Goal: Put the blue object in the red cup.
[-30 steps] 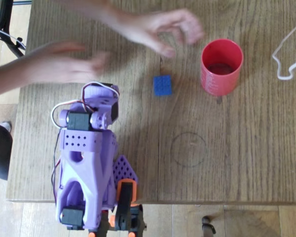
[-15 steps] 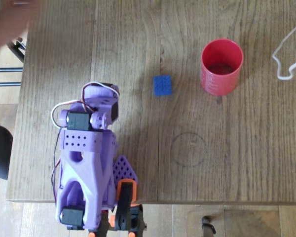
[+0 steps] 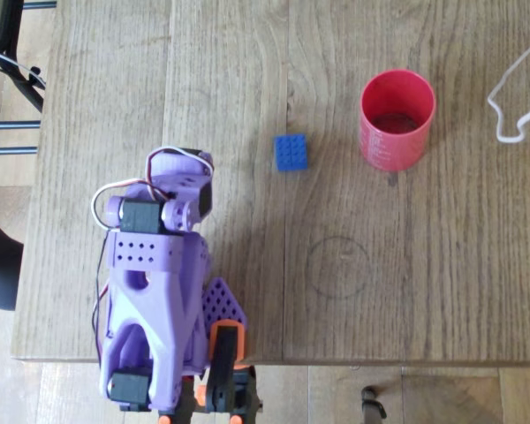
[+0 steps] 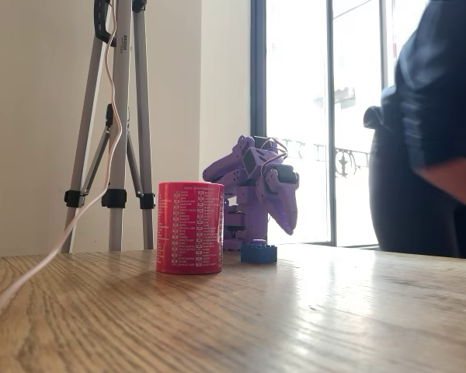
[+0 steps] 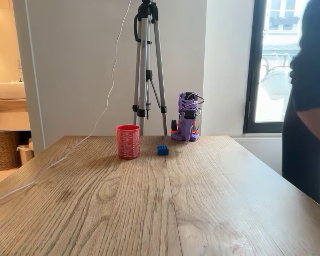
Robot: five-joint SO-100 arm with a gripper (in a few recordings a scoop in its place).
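Brick (image 3: 291, 152), blue and studded, lies flat on the table (image 3: 406, 283), well apart from the gripper (image 3: 178, 170) and off to its right in the overhead view, with bare wood between them. Farther right along the same line stands the cup (image 3: 396, 121), red, upright and open at the top, with pale markings down its side; brick and cup are near each other but not touching. The purple arm (image 3: 155, 291) sits folded at the table's near-left edge in that view, its gripper tucked at the upper end of the folded body and pointing down toward the wood. The jaws are fully shut, and nothing shows between them. In a fixed view the cup (image 4: 189, 227) stands in front, the brick (image 4: 259, 252) just right of it and behind, and the arm (image 4: 256, 194) beyond both with its gripper (image 4: 287, 221) hanging above the table, clear of the brick. In the other fixed view the cup (image 5: 128, 141) is left of the brick (image 5: 162, 150), and the arm (image 5: 185, 124) sits at the far edge. A tripod (image 5: 148, 64) stands behind the table, a white cable (image 3: 512, 97) trails over one corner, and a person (image 5: 308, 101) in dark clothes stands beside the table.
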